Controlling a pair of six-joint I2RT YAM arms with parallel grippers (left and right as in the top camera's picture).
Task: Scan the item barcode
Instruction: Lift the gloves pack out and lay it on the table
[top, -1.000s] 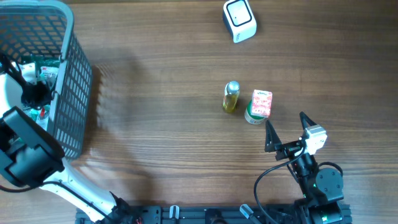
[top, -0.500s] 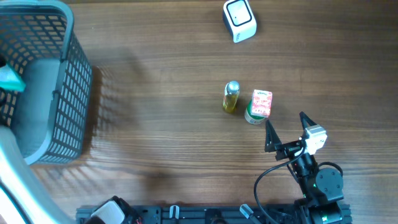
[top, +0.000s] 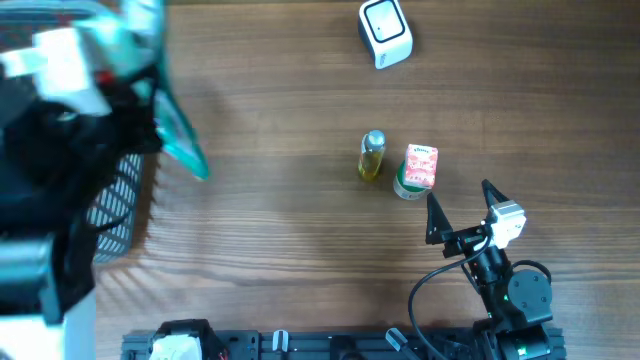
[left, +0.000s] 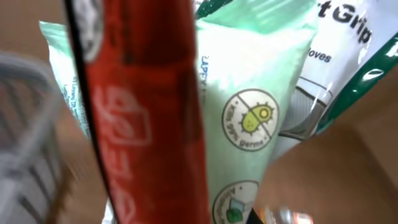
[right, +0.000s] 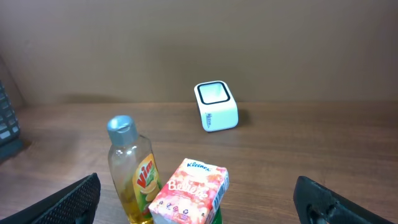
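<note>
The green packet (top: 185, 150) is on the left side of the table (top: 280, 250), up in the air by the grey basket (top: 125, 195). It looks blurry and big from above, so it is likely high up, close to that camera. The left gripper (top: 140, 90) is closed tight and seems to have the packet by its top end. The fingers themselves are too blurry to see. The packet hangs long-ways, with its low end pointing down and a little to the right. In the left wrist view the packet (left: 242, 124) fills the middle. A red thing (left: 143, 124) is in front of it and a white bag (left: 348, 56) is beside it. It is hard to tell if those are held too. No barcode shows on the side that can be seen. The white scanner (top: 385, 32) sits far off at the top right of the table, well apart from the packet. So the next move is most likely a short one to the right, to let the packet go onto the open table left of the bottle. The right gripper (top: 459, 192) is nearer the scanner, but it is wide open and holds nothing. It points at a small bottle (top: 372, 156) and a tissue pack (top: 421, 166) that stand side by side just in front of it.
</note>
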